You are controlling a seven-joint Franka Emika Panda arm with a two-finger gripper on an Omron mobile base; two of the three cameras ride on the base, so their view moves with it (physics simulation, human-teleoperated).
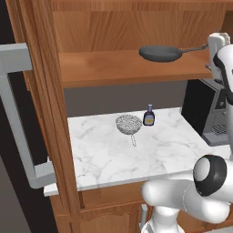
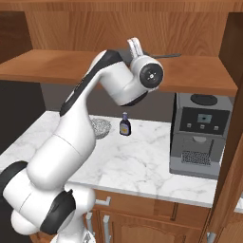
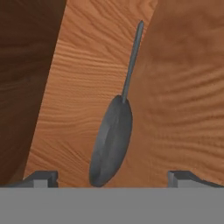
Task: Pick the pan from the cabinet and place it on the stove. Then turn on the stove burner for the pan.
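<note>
The pan [image 1: 159, 53] lay flat on the shelf of the open cabinet [image 1: 109, 68], upper right of the left base view, its handle pointing right toward the raised hand; in the hand view the gripper [image 3: 113, 177] stood wide, fingertips either side of the pan's rim at the bottom, nothing held; presumably aligned so for a grasp. The strainer [image 1: 129, 124] and bottle [image 1: 149, 116] sat on the marble counter [image 1: 109, 159] below.

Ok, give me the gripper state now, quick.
Gripper: open, fingers spread wide, holding nothing; the pan lies ahead on the cabinet shelf.
</note>
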